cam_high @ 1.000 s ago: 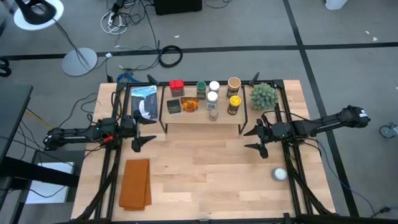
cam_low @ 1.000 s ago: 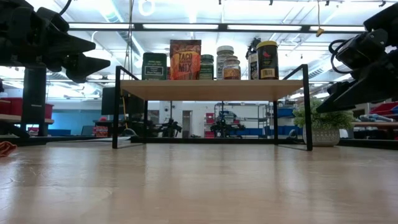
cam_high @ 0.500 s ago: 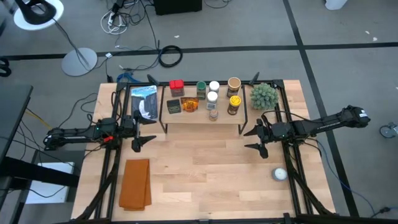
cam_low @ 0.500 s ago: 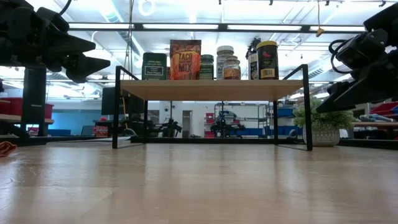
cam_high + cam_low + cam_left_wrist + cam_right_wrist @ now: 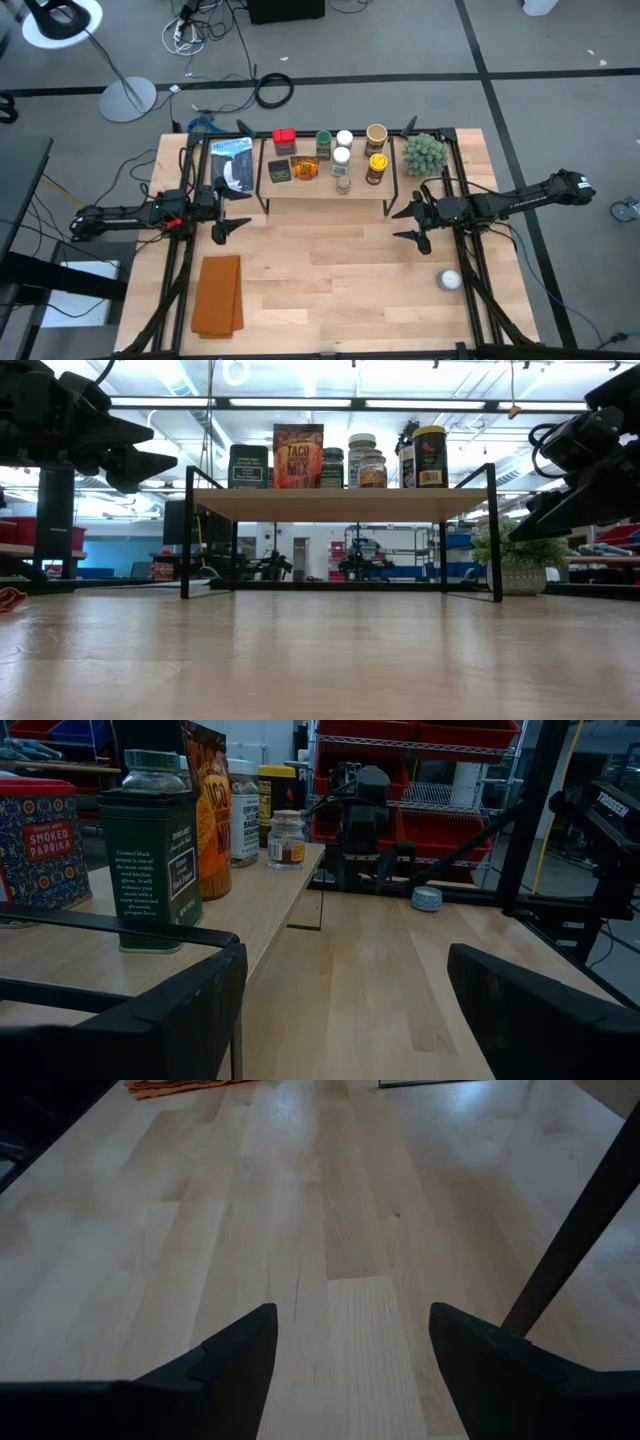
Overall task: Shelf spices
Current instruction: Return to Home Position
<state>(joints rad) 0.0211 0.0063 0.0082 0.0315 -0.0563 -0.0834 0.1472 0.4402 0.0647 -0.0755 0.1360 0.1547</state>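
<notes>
Spices (image 5: 341, 155) stand grouped on the shelf (image 5: 320, 196) at the surface's far side. The left pincer (image 5: 243, 210) and right pincer (image 5: 398, 225) flank it, spread open and empty. The jars and tins seem light, rigid and probably slick. They are best gripped mid-body, below the lids.

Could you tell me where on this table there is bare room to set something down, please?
The widest free patch is the tabletop in front of the shelf, between the left gripper and right gripper, bordered by the orange cloth and the white round object. The shelf top is crowded with spices; underneath it is bare.
</notes>
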